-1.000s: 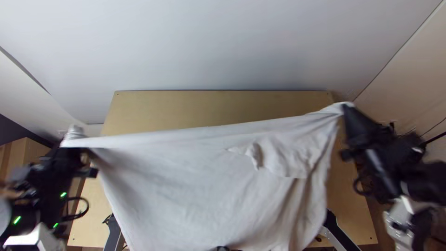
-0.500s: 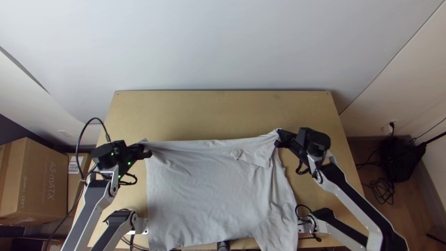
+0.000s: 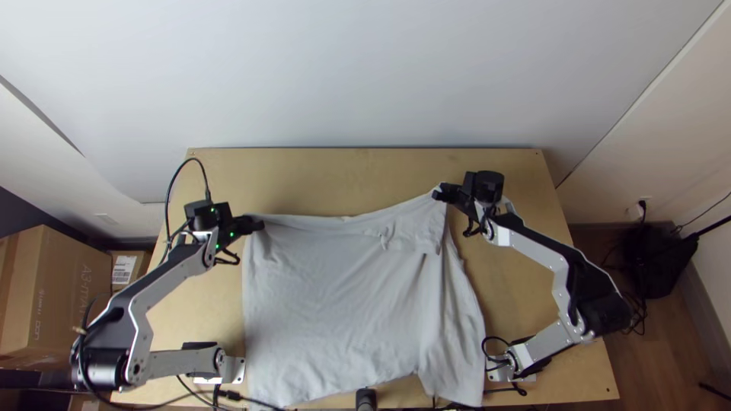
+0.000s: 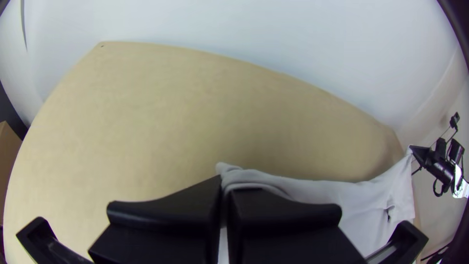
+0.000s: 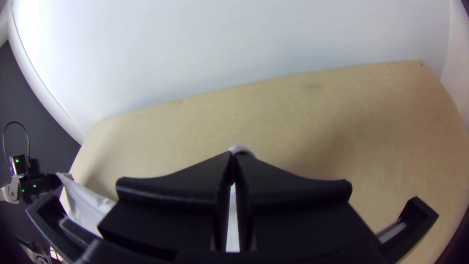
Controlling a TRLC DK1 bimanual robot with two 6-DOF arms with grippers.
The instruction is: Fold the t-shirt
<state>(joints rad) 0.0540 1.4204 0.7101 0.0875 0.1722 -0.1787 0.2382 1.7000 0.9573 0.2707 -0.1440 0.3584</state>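
Wooden table (image 3: 343, 175) below, both arms (image 3: 171, 280) (elbows splayed outward) hold the t-shirt (image 3: 335, 304).

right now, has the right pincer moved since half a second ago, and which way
Yes, in the top view the right pincer has moved closer to the table's far edge and slightly leftward.

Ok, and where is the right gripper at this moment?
In the top view, the right gripper is right of the middle, shut on a corner of the pale t-shirt, nearer the far edge of the table than the left gripper.
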